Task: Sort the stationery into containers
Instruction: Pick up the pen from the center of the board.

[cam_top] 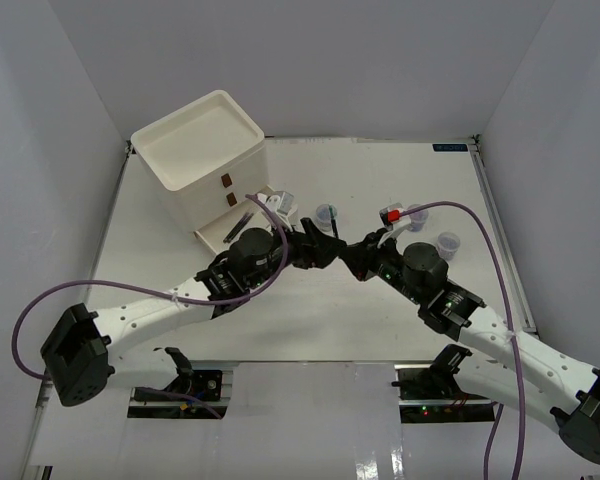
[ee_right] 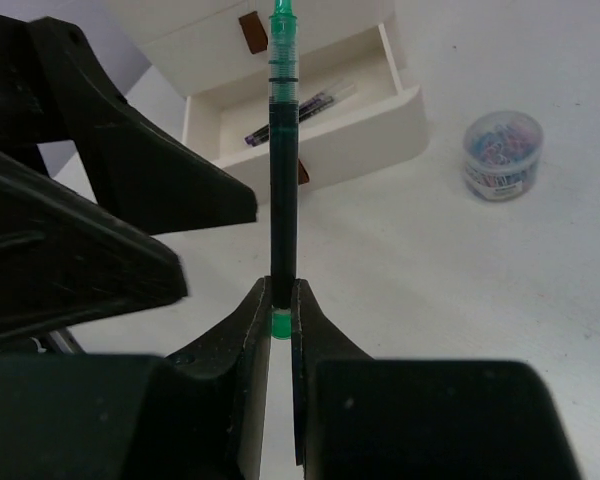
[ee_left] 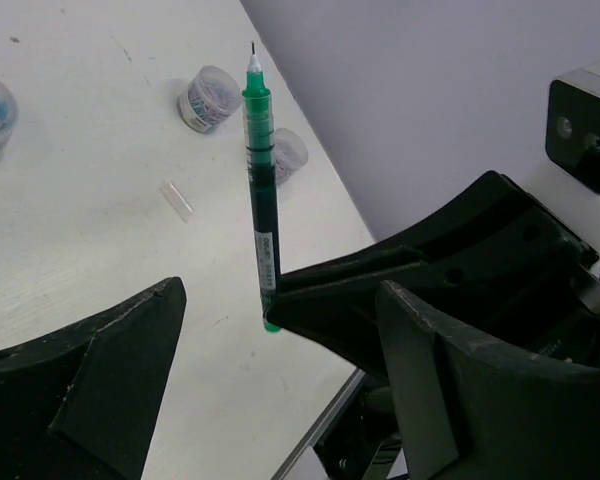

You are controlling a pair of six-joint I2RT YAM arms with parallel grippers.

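Nearest the lens, my left claw (ee_left: 280,300) stands wide and grips nothing. Between its spread fingers rises a green pen (ee_left: 262,170), tip upward, touching neither finger as far as I can tell. My right claw (ee_right: 282,305) is clamped tight on the lower end of it, above the table (cam_top: 310,310). At far left on the table sits the white drawer unit (cam_top: 200,150); its bottom drawer (ee_right: 380,110) is pulled out, with a pen (ee_right: 325,100) lying inside. One clear jar (cam_top: 326,215) stands just beyond the claws. Two more jars (cam_top: 416,217) stand further right. A small pale stick (ee_left: 177,200) lies flat near them.
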